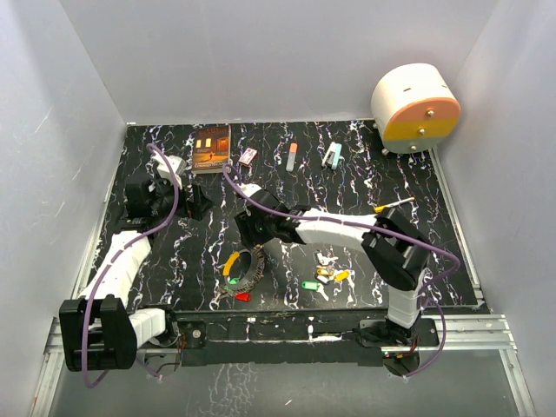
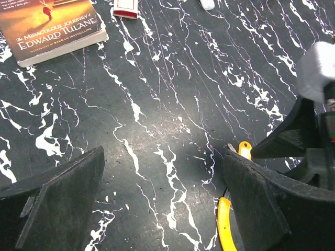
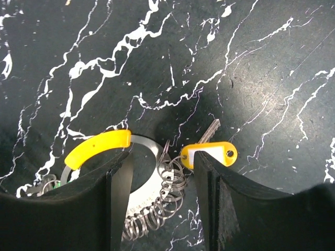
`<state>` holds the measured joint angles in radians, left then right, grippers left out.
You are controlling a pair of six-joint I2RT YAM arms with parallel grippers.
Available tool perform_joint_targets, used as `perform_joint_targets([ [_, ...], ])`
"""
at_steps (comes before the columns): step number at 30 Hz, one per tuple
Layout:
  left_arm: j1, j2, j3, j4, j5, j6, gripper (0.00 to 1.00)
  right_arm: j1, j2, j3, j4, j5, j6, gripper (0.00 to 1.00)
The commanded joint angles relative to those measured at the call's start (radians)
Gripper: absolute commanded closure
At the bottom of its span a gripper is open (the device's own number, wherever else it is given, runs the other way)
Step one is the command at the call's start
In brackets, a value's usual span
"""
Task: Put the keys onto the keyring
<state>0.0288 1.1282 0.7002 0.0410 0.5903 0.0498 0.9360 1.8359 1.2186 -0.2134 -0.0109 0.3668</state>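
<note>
The keyring (image 1: 253, 276) lies flat near the table's front, a silvery band with a yellow sleeve (image 3: 97, 147) and several small split rings (image 3: 168, 192) strung on it. A yellow-tagged key (image 3: 209, 153) lies at its edge, touching my right finger. My right gripper (image 3: 161, 162) is open and low over the ring, its jaws either side of the split rings; in the top view it (image 1: 259, 248) sits at the ring's far edge. My left gripper (image 2: 163, 157) is wide open and empty over bare table, left of the ring. A red key (image 1: 242, 296) lies by the ring.
Loose green (image 1: 309, 284) and yellow (image 1: 341, 276) keys and white tags lie front right. A book (image 2: 52, 26), a small red box (image 1: 248, 156) and pens (image 1: 291, 156) lie at the back. A rounded white cabinet with coloured drawers stands back right.
</note>
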Motion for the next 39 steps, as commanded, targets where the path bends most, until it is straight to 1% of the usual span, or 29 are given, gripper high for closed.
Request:
perform_joint_targets([
  [1, 0.012, -0.025, 0.002, 0.013, 0.009, -0.016, 0.06, 0.005, 0.042, 0.086, -0.017, 0.019, 0.001, 0.48],
  [4, 0.016, -0.02, 0.001, 0.014, 0.016, -0.018, 0.06, 0.007, 0.067, 0.101, -0.039, 0.014, 0.002, 0.56],
  [12, 0.017, 0.01, 0.004, 0.011, 0.039, -0.022, 0.06, 0.009, 0.095, 0.093, -0.028, 0.01, 0.002, 0.56],
  [14, 0.018, 0.013, 0.007, 0.008, 0.046, -0.022, 0.07, 0.009, 0.105, 0.097, -0.026, 0.009, 0.002, 0.59],
  [15, 0.017, 0.012, 0.006, 0.009, 0.048, -0.021, 0.07, 0.01, 0.109, 0.098, -0.026, 0.008, 0.001, 0.61],
  [17, 0.018, 0.01, 0.004, 0.009, 0.051, -0.022, 0.07, 0.01, 0.118, 0.103, -0.022, 0.001, -0.004, 0.71],
  [20, 0.018, 0.011, 0.0, 0.014, 0.055, -0.025, 0.06, 0.01, 0.125, 0.104, -0.017, -0.011, -0.007, 0.81],
  [22, 0.016, 0.014, 0.001, 0.013, 0.06, -0.026, 0.06, 0.011, 0.123, 0.102, -0.017, -0.011, -0.01, 0.89],
  [24, 0.018, 0.01, 0.002, 0.012, 0.079, -0.032, 0.06, 0.012, 0.104, 0.091, -0.013, -0.003, -0.014, 0.92],
  [27, 0.018, -0.011, -0.002, 0.025, 0.186, -0.057, 0.06, 0.015, 0.032, 0.03, 0.051, 0.006, -0.033, 0.92],
  [29, 0.016, -0.039, -0.024, 0.066, 0.321, -0.08, 0.06, 0.014, -0.041, -0.049, 0.14, -0.015, -0.061, 0.92],
  [31, 0.017, -0.066, -0.064, 0.147, 0.448, -0.135, 0.04, 0.015, -0.125, -0.134, 0.25, -0.075, -0.088, 0.92],
  [33, 0.016, -0.061, -0.07, 0.162, 0.477, -0.162, 0.03, 0.014, -0.185, -0.2, 0.327, -0.11, -0.088, 0.92],
  [36, 0.017, -0.058, -0.081, 0.183, 0.496, -0.157, 0.03, 0.014, -0.254, -0.282, 0.411, -0.174, -0.087, 0.92],
  [39, 0.017, -0.062, -0.104, 0.236, 0.561, -0.193, 0.06, 0.014, -0.312, -0.342, 0.49, -0.248, -0.088, 0.92],
])
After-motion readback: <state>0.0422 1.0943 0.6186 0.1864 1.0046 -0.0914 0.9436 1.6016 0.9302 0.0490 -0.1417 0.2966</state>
